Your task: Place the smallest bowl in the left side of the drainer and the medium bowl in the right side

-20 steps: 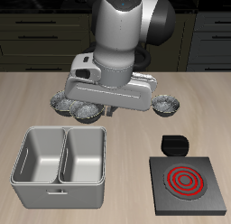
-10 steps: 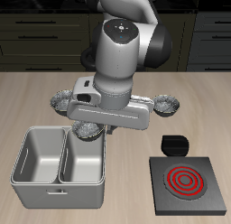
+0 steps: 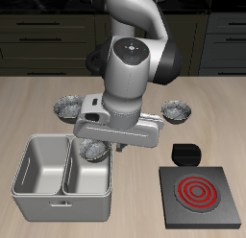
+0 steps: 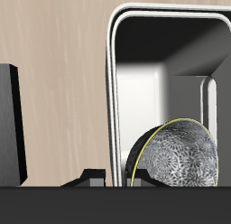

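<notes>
My gripper [image 3: 102, 146] has opened and is letting go of a shiny grey speckled bowl [image 3: 92, 151], tilted just above the drainer [image 3: 29, 189], over the compartment nearer the stove. In the wrist view the bowl [image 4: 176, 155] hangs on edge over that compartment, inside the drainer's rim [image 4: 112, 83]. I cannot tell by size which of the three bowls it is. Two more speckled bowls stand farther back: one [image 3: 67, 107] behind the drainer, one [image 3: 177, 110] behind the stove. Both drainer compartments look empty.
A black stove with a red coil [image 3: 200, 194] stands beside the drainer near the table's front edge, with a black knob block [image 3: 183, 152] behind it. Its dark side shows in the wrist view [image 4: 9, 128]. Dark cabinets line the back.
The arm has carried the bowl from the back row toward the table's front edge and lowered it over the drainer compartment nearer the stove. The other two bowls stayed put.
</notes>
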